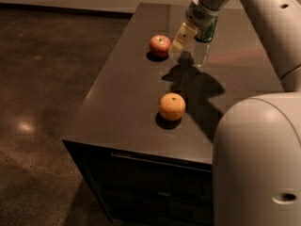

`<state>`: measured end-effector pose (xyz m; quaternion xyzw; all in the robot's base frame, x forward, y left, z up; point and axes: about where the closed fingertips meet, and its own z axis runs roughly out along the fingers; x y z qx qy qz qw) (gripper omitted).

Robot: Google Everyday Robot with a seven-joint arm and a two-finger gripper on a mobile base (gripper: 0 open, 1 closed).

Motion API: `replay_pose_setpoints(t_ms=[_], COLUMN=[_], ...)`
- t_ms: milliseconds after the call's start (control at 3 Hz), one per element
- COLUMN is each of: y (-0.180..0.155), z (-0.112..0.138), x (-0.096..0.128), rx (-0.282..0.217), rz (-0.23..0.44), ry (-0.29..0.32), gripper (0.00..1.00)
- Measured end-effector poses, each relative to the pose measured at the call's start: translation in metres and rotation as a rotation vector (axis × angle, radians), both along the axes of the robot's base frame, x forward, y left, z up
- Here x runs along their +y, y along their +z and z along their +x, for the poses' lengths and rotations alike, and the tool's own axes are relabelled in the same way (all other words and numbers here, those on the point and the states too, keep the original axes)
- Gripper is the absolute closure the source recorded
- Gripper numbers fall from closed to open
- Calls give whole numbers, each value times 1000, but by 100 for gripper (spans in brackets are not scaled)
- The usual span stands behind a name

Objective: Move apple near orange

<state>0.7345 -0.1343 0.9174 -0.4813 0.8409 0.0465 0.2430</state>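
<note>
The red apple point(160, 45) sits on the dark table top point(127, 102) toward its far side. The orange point(171, 106) sits nearer the front, well apart from the apple. My gripper point(181, 38) hangs just to the right of the apple, a little above the table and close to the fruit but not around it. It holds nothing that I can see.
A green can point(207, 31) stands on the table behind the gripper, partly hidden by the wrist. My arm's large white body point(256, 159) fills the right foreground. The table's left and front edges drop to a dark floor point(42, 102). Drawers point(155, 173) sit below the front edge.
</note>
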Motion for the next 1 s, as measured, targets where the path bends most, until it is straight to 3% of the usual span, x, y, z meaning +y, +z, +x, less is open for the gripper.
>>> replay_pose_setpoints(t_ms=[1000], y=[-43], z=[34], x=[49], rx=[71], rz=[20], ry=[28], gripper=[0])
